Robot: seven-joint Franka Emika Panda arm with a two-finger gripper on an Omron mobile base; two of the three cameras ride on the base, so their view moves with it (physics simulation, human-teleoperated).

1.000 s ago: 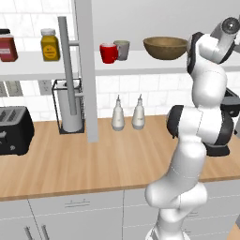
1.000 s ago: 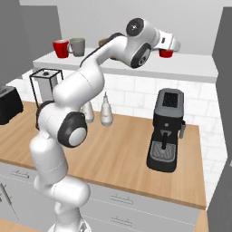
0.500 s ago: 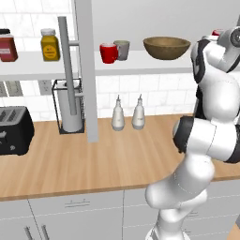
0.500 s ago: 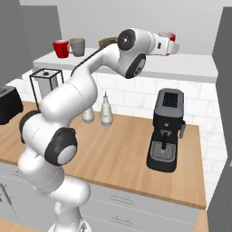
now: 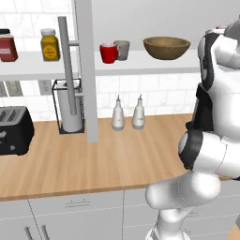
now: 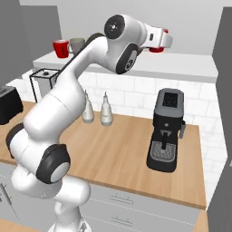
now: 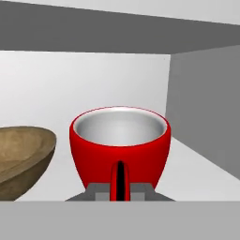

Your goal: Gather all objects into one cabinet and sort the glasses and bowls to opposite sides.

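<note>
My gripper [image 7: 120,190] is shut on the handle of a glossy red cup [image 7: 120,145], which it holds upright inside the cabinet over the white shelf board [image 7: 197,173]. I cannot tell whether the cup touches the board. The brown wooden bowl [image 7: 21,154] sits just left of it, and the cabinet's grey side wall [image 7: 206,108] stands to the right. From the right base view the gripper [image 6: 159,41] reaches over the shelf [image 6: 190,68] with red showing at the hand. Further left on the shelf stand a second red cup [image 5: 108,53], a grey-green cup [image 5: 123,49] and the bowl [image 5: 167,47].
A grey cabinet door with a steel bar handle [image 5: 65,70] stands open mid-shelf. Yellow [image 5: 50,44] and red [image 5: 5,46] jars sit left of it. On the counter are two white shakers [image 5: 118,115], a paper-towel holder [image 5: 70,108], a toaster [image 5: 14,131] and a coffee machine [image 6: 166,129].
The arm has folded back, drawing the red cup towards the front of the shelf to the right of the bowl. The other shelf items have stayed put.
</note>
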